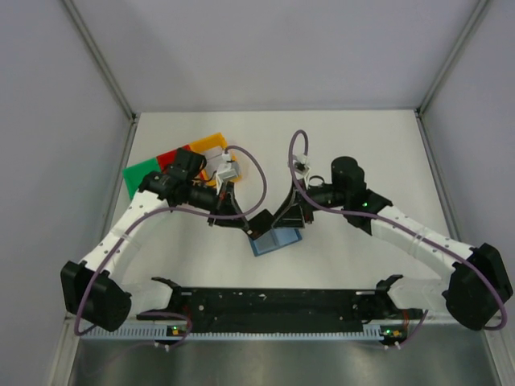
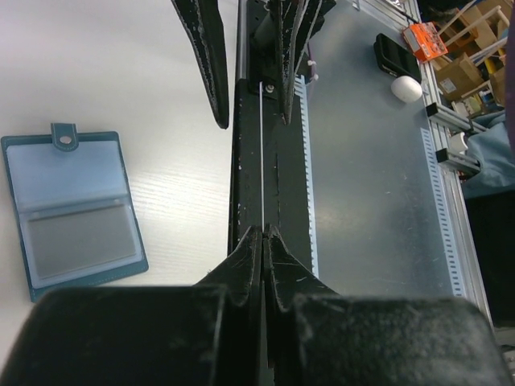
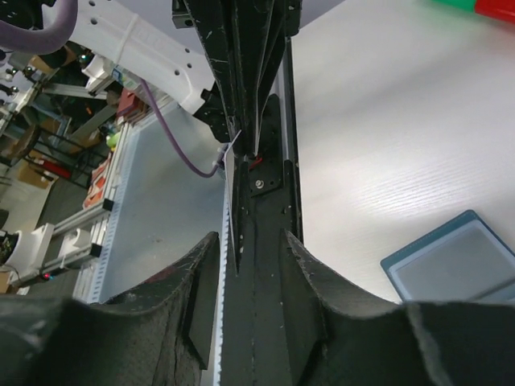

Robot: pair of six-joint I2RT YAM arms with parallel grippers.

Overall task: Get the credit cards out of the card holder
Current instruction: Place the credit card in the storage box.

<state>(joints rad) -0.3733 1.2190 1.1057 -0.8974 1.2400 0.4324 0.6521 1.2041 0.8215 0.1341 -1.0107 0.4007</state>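
The card holder (image 2: pixel 72 213) lies opened flat on the white table (image 2: pixel 121 64). It has a blue-teal frame around a paler, cloudy pocket panel with one seam across it, and a small tab with a snap stud at one end. Both arms meet just beside it. The left gripper (image 2: pixel 263 235) has its jaws pressed tight on a thin black card (image 2: pixel 263 161), seen edge-on. The right gripper (image 3: pixel 251 241) has its jaws spread either side of that card's far end, with a gap on both sides. The green, red and yellow trays (image 1: pixel 145 173) sit well beyond the holder.
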